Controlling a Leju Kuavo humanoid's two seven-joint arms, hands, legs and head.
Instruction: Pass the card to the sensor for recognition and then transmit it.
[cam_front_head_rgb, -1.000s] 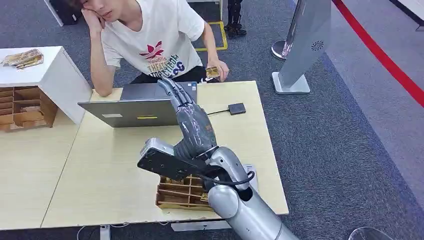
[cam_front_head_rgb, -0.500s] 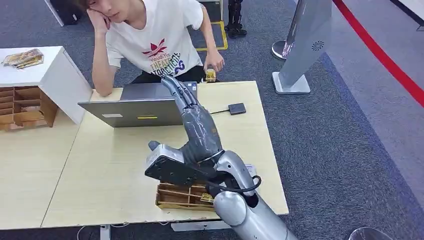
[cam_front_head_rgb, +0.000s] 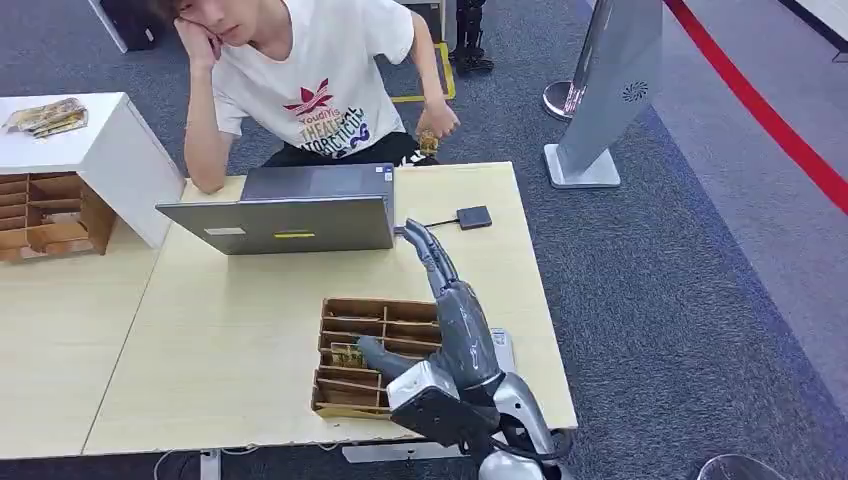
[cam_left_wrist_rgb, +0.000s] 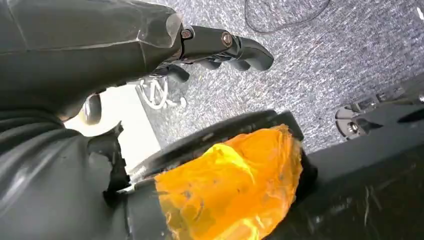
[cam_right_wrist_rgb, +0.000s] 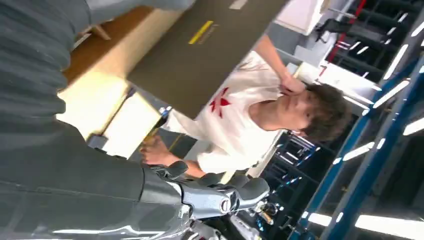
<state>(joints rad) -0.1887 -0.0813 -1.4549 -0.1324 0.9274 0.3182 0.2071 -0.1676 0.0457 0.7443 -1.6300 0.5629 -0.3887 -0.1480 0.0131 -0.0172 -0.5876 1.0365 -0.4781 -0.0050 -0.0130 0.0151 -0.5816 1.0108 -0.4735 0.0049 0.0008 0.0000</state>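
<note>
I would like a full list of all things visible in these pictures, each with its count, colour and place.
table: one, pale wood, centre.
laptop: one, grey, far side of the table, before the person.
card box: one, brown wood with compartments, near table edge.
cards: several, yellowish, one inside a compartment of the card box, one in the person's hand, a pile on the white cabinet.
sensor: one, small dark, cabled, right of the laptop.
white cabinet: one, left, with wooden trays beside it.
grey stand: one, on the carpet, far right.
person: one, white shirt, sitting behind the table.
right hand: one, grey, fingers extended above the card box, holding nothing.
left hand: one, dark, hanging over the carpet.
</note>
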